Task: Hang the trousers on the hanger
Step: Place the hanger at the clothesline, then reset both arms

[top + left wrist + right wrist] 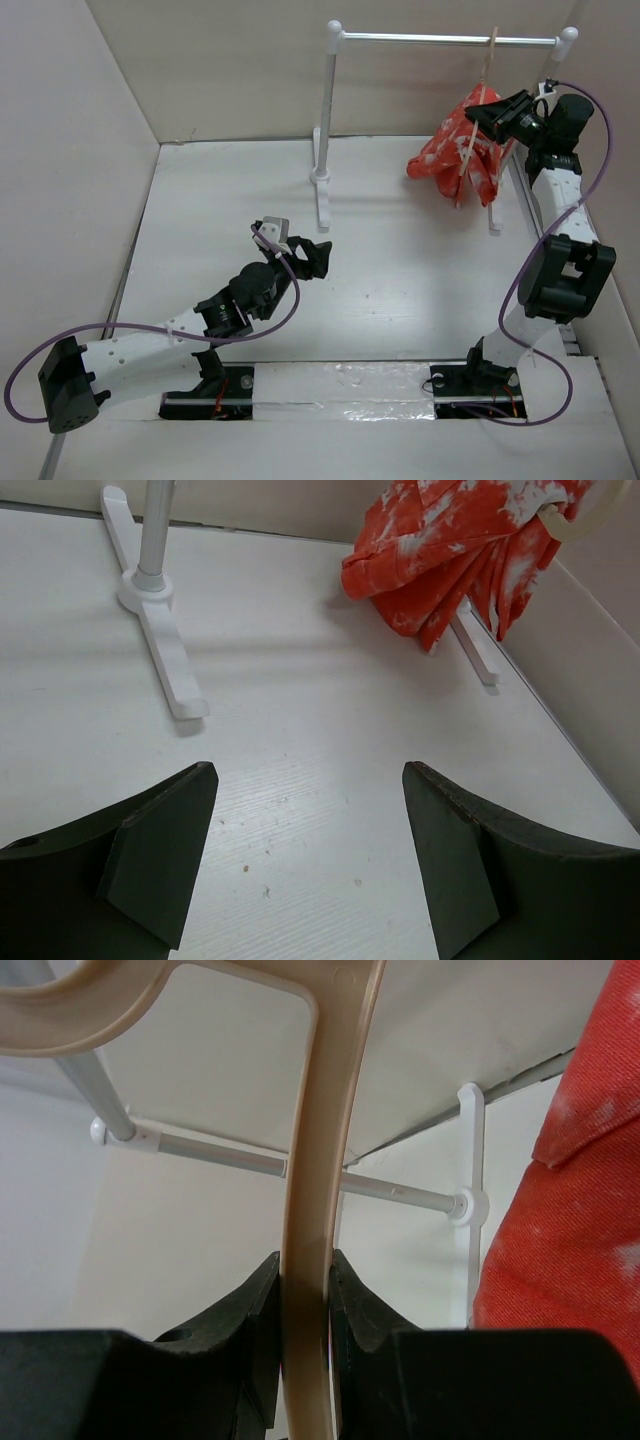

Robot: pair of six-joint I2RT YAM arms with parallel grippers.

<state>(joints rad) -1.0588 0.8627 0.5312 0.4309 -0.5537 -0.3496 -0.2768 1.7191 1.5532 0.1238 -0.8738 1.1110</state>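
Observation:
The orange-red trousers [462, 152] with white blotches are draped over the pale beige hanger [476, 120], which hangs from the rack's rail at the back right. My right gripper [487, 110] is shut on the hanger's arm [312, 1260], its jaws pressed on both sides. The trousers also show at the right of the right wrist view [580, 1180] and at the top of the left wrist view [460, 550]. My left gripper [312, 256] is open and empty, well above the table's middle, far from the trousers; it also shows in the left wrist view [310, 780].
The white rack with its metal rail [440, 39] stands at the back, its left post and foot [322, 170] near the table's middle back, also seen in the left wrist view [160, 630]. White walls enclose the table on the left, back and right.

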